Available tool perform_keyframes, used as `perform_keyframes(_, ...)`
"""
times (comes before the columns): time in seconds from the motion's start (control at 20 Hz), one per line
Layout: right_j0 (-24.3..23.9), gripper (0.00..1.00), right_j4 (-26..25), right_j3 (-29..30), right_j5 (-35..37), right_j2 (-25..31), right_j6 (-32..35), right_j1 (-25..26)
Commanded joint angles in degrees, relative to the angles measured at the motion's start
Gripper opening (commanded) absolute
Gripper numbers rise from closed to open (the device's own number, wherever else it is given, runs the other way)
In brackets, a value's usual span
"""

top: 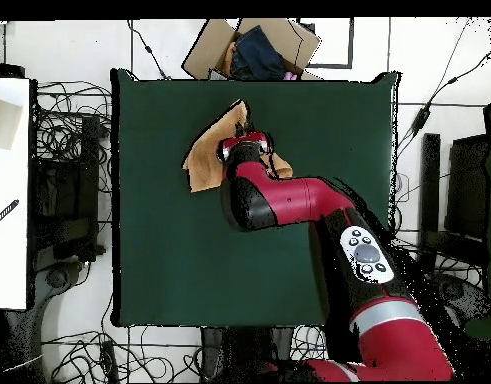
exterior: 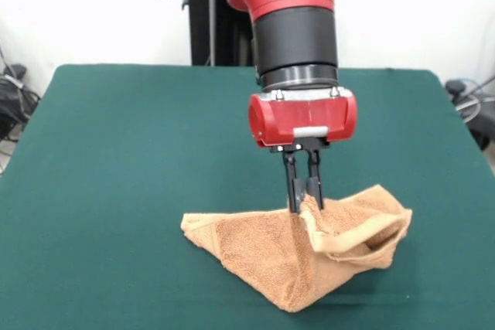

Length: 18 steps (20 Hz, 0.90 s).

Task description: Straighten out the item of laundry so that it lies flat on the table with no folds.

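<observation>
Gripper (exterior: 302, 204) closed on the towel (exterior: 271, 249), pinching a raised fold near its middle, fingers close together and pointing down at a slant. Towel rumpled and peaked under the pinch, draped down to the green desk (exterior: 116, 152) on all sides, one corner folded over at the right in the front view. Lying toward the desk's near edge in that view; in the overhead view, near the top edge, left of centre, partly hidden by the arm (top: 289, 200). Cardboard box (top: 251, 45) just beyond that edge. No readable writing or labels anywhere.
</observation>
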Motion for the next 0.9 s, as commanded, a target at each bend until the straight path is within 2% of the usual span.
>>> perform_keyframes(0.05,2.0,0.0,-1.8,1.2,4.9,3.7,5.4,2.9)
perform_keyframes(0.55,2.6,0.0,-1.9,1.1,4.4,3.7,5.5,3.3)
perform_keyframes(0.9,5.9,0.0,-1.0,-0.5,2.6,1.3,6.2,4.1)
